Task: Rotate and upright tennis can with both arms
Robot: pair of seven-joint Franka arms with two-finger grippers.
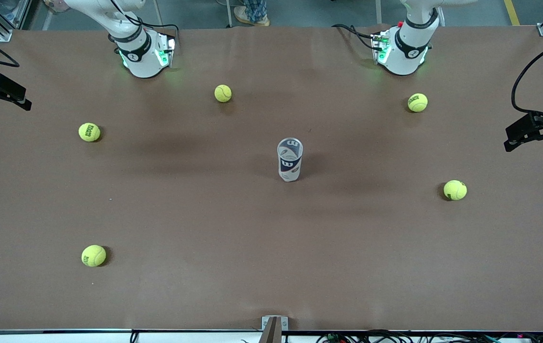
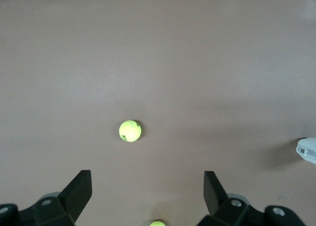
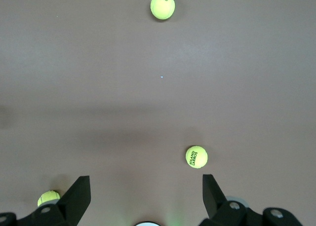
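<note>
The tennis can (image 1: pixel 290 159) stands upright near the middle of the table, open end up, clear with a white and navy label. Only its edge shows in the left wrist view (image 2: pixel 307 150). My left gripper (image 1: pixel 521 136) hangs high over the left arm's end of the table, open and empty (image 2: pixel 148 174). My right gripper (image 1: pixel 14 95) hangs high over the right arm's end, open and empty (image 3: pixel 146 177). Both are well away from the can.
Several yellow-green tennis balls lie scattered on the brown table: near the right arm's base (image 1: pixel 223 93), toward its end (image 1: pixel 89 132) (image 1: pixel 94 255), near the left arm's base (image 1: pixel 417 102) and toward its end (image 1: pixel 455 189).
</note>
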